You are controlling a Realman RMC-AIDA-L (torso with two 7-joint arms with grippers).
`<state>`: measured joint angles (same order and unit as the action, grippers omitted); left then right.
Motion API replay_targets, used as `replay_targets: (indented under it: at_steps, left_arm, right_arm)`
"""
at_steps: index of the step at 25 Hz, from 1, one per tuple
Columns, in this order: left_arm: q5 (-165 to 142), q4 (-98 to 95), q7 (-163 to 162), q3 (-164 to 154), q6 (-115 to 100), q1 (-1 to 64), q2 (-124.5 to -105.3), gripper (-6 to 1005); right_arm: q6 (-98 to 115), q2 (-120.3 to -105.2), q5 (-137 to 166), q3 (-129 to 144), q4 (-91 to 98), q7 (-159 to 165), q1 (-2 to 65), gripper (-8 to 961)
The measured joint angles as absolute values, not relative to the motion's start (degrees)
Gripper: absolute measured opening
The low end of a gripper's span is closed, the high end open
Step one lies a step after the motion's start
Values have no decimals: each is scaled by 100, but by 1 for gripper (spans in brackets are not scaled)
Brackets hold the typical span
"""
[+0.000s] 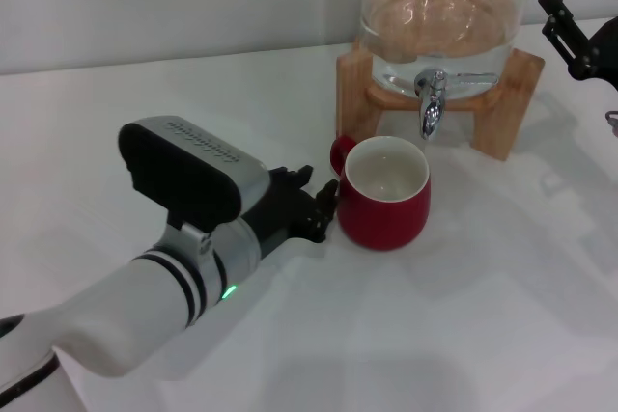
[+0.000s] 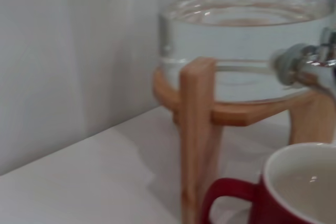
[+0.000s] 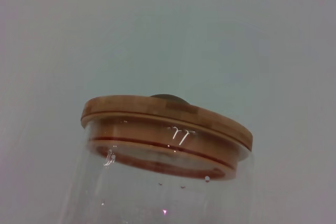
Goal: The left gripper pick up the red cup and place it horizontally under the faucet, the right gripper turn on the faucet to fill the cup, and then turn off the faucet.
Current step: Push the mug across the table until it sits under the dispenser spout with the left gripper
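Red cup [image 1: 384, 206] stands upright below the faucet [image 1: 431, 103], left gripper [image 1: 311, 207] beside its handle, fingers part open; wrist view: spout overhangs the rim; right gripper [image 1: 572, 34] waits, apparently spread; turn lever gently.

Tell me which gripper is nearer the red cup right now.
Left. The left gripper is right at the red cup, by its handle; the right gripper hangs off beyond the dispenser.

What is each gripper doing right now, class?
Left gripper: at the red cup's handle; whether it grips cannot be told.
Right gripper: raised beside the dispenser, holding nothing visible; part open.
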<state>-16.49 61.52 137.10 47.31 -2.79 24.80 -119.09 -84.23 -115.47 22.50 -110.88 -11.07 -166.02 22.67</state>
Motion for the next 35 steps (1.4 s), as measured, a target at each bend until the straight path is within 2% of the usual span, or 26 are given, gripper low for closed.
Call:
replay_targets:
  at_steps: [22,27,35]
  left_arm:
    - [-1625,6122,13734,4678,-310,2978,-11914,331]
    - [-1622,6159,13737,4665,-317,2882,-11913,332]
    - [-1680,6524,13909,4678,-327,2341,-11885,332]
  right_arm:
    - [-8497,-11544,2250,-11088,-1107,-16602,2232,613]
    - [-8473,-11532,2250,-11115,-1107,-16603,2232,613]
    - [-8367,-11515,2250,-11127,-1111,-16608,2234,613]
